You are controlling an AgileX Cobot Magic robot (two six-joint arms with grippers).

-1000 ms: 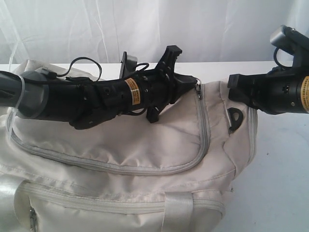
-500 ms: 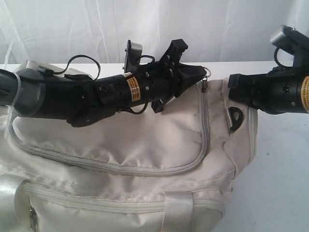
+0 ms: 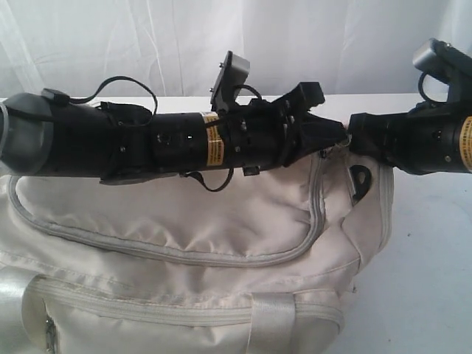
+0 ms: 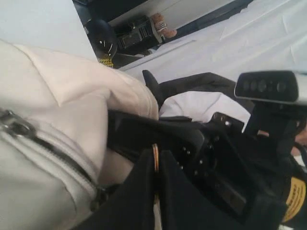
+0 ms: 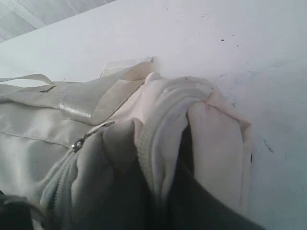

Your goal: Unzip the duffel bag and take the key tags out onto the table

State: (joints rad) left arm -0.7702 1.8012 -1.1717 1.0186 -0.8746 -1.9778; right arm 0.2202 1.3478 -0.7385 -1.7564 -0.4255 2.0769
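The cream duffel bag (image 3: 221,221) lies on the white table (image 3: 428,243) and fills the lower left of the exterior view. My left gripper (image 3: 335,136) reaches across the bag's top to its right end, shut on the zipper's thin metal pull ring (image 4: 155,154). The left wrist view shows the ring edge-on between the black fingers (image 4: 139,191), with the zipper track (image 4: 48,148) beside them. My right gripper (image 3: 355,139) meets it from the right, shut on a fold of the bag's end fabric (image 5: 165,120). The key tags are hidden.
A black D-ring (image 3: 360,175) hangs on the bag's right end, just below both grippers. A webbing handle (image 3: 269,324) and a front pocket zipper (image 3: 147,313) cross the near side. White curtain stands behind. Bare table (image 5: 240,48) stretches right of the bag.
My left gripper has slid right along the bag's top with the zipper pull, ending close against the right gripper. The right arm has stayed still.
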